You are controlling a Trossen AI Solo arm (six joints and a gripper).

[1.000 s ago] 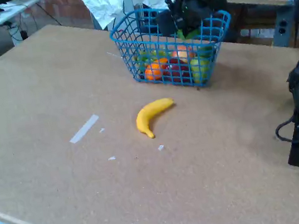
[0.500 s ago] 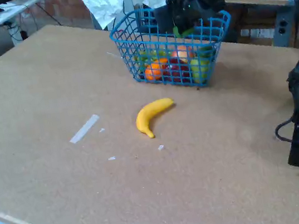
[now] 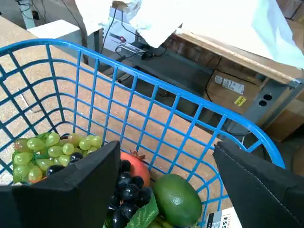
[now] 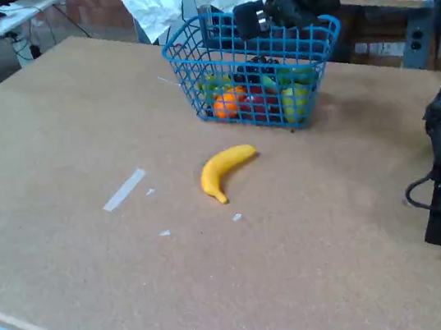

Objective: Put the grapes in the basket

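— Since a second ago your claw has risen and let go; its jaws stand wide apart.

— And the grapes?

— Directly below it, lying inside the basket among other fruit. You look done.

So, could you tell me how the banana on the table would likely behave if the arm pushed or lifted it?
The banana lies alone on its curved side on the bare table, so a push at one end would probably spin it rather than slide it straight. Its smooth, uniformly yellow surface suggests a light, stiff toy, possibly slippery between the fingers.
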